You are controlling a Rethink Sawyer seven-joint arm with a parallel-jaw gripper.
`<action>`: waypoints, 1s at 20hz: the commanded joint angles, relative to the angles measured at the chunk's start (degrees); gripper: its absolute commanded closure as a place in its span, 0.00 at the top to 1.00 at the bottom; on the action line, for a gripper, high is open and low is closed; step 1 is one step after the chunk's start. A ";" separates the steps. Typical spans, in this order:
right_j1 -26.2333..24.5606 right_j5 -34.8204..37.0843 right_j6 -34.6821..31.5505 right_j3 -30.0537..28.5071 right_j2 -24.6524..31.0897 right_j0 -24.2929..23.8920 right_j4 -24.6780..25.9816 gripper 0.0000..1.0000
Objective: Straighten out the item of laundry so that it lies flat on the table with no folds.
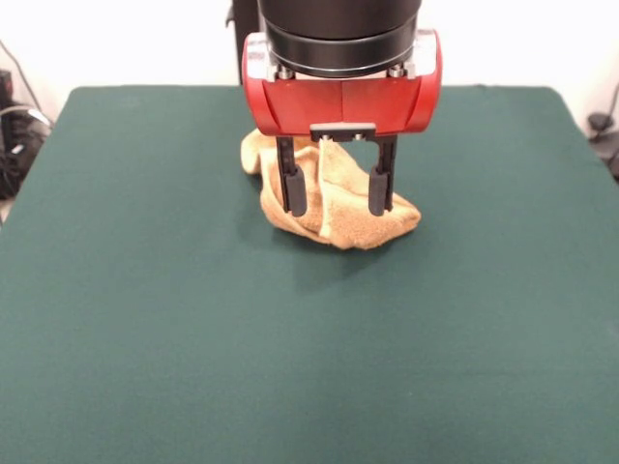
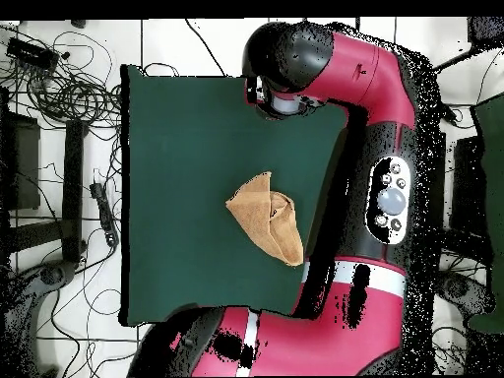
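Claw [image 1: 338, 191] is spread wide, nothing in it, both fingers [image 1: 293, 189] hanging in front of the towel [image 1: 334, 208]. From the front I can't tell if the tips touch the cloth or float above it. Towel's bunched in a lumpy wedge near the middle of the green tabletop [image 1: 145, 319], closer to the robot's side, with a flap doubled over on top. I'd pinch one loose corner of that top flap, not the thick ridge, then drag it low and outward so the layers peel open instead of the whole heap sliding.

Open green table [image 1: 145, 319] all round the crumpled towel [image 1: 348, 217].
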State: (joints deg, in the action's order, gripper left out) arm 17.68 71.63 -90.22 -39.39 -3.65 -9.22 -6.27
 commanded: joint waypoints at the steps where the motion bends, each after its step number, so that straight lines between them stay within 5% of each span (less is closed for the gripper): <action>1: 0.47 -3.26 -9.61 -9.55 3.28 1.63 -0.71 1.00; 6: 1.08 -5.68 -9.03 -12.32 4.13 1.38 -1.26 1.00; 11: 1.22 -15.31 -9.39 -17.49 4.82 1.30 -0.70 1.00; 20: 1.92 -15.58 -9.55 -19.26 4.46 1.59 -1.41 1.00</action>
State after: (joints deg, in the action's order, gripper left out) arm 20.22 57.66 -90.22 -47.47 -3.66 -9.24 -6.27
